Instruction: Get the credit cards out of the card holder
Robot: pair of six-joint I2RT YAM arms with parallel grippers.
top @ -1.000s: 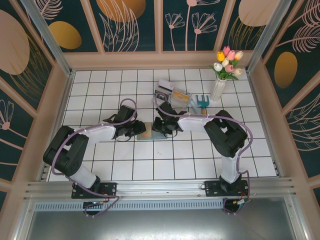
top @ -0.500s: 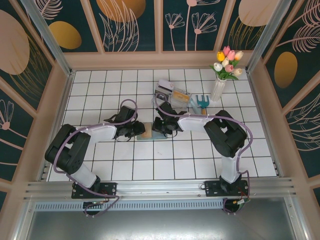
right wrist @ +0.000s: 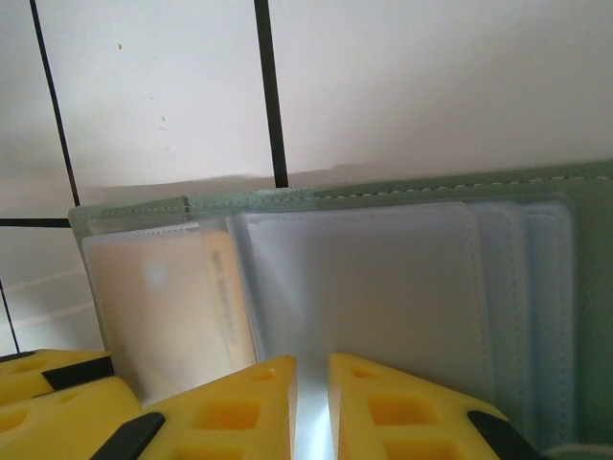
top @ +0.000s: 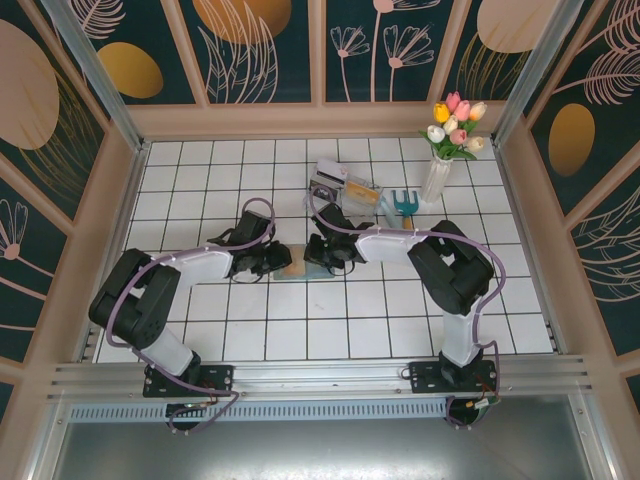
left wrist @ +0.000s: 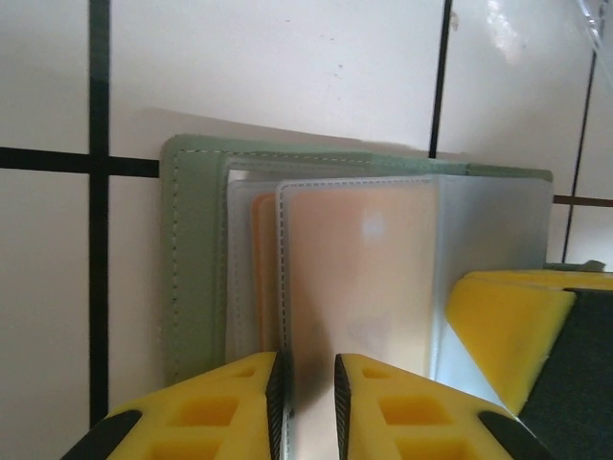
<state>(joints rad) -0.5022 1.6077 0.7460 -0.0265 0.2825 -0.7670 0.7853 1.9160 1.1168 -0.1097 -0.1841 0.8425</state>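
Little has shifted in the last second: both arms sit almost where they were, while the left jaws have drawn inward to a thin slit. By my reading nothing is out yet. The tan-orange credit card lies fully inside its frosted sleeve, and I see no card loose on the white tiled desk. Every removal is left to do, and this looks like the first pinch before a pull.

From its base at the near edge, the left arm folds up and reaches rightward. The right arm folds and reaches leftward. Their wrists are low and meet head-on at mid-desk over the card holder, which lies open and flat there.

The left jaws straddle the near edge of the card's sleeve with a slim gap left. Whether the yellow fingertips already bite it I cannot tell. The right jaws are pinched on an empty-looking clear pocket of the other half, apparently pinning the grey-green cover down.

Farther back, well apart from the work, stand a clear compartment tray, a teal garden fork and a vase of tulips
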